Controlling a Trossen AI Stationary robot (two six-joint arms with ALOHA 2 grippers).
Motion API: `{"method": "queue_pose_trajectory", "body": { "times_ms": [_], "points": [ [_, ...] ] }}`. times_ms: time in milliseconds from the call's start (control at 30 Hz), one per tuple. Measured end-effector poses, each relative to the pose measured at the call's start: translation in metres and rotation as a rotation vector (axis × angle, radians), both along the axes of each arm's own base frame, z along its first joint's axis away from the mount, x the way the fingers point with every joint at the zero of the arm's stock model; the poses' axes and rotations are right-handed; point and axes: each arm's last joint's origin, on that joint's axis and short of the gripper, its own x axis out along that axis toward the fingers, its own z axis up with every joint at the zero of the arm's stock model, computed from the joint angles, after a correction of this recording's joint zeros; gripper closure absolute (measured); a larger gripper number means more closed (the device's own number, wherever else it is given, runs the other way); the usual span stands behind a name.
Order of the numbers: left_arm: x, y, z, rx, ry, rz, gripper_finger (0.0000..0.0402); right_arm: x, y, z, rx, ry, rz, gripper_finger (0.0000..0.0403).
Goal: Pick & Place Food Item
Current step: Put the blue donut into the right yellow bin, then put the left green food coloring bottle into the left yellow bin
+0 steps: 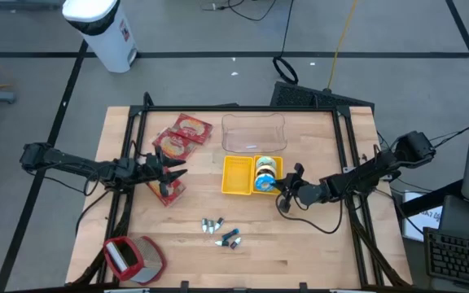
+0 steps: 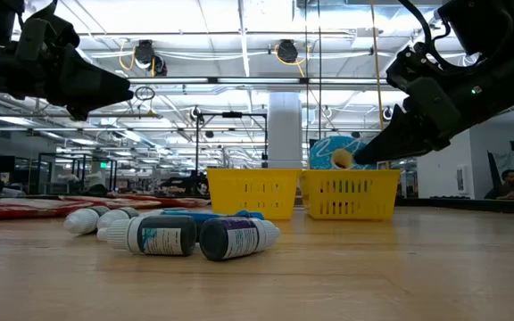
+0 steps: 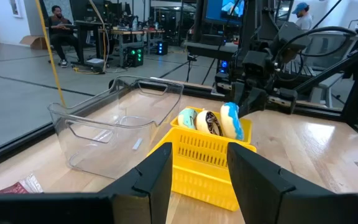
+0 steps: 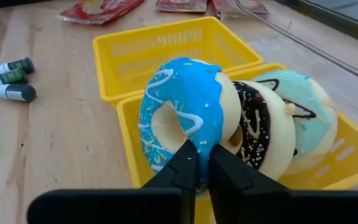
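Two yellow baskets (image 1: 238, 175) stand side by side mid-table. The right one (image 4: 347, 149) holds three donuts on edge: a blue-iced one (image 4: 179, 118), a chocolate one (image 4: 263, 134) and a pale turquoise one (image 4: 309, 124). My right gripper (image 4: 199, 163) is shut on the blue donut (image 1: 260, 184), reaching in from the table's right. My left gripper (image 3: 199, 180) hovers open and level over the table's left part (image 1: 173, 171), pointing toward the baskets with nothing between its fingers. My right gripper pinches the blue donut's side rim, just beside its hole, between its two fingertips. The fingers slant down from the table's right. The donut stands upright on edge against the chocolate one. The basket wall hides whether it rests on the basket's floor.
A clear plastic tub (image 1: 253, 134) stands behind the baskets. Red food packets (image 1: 181, 134) lie at the far left, another under my left gripper (image 1: 169, 191). Small bottles (image 1: 218, 232) lie near the front. A red-and-grey object (image 1: 133, 256) sits at the front left corner.
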Motion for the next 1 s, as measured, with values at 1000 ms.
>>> {"method": "queue_pose_trajectory", "body": {
  "times_ms": [1000],
  "points": [
    [0.0,0.0,0.0,0.0,0.0,0.0,0.0249,-0.014,-0.004,0.055,-0.118,-0.187,0.13,0.0272]
  ]
}}
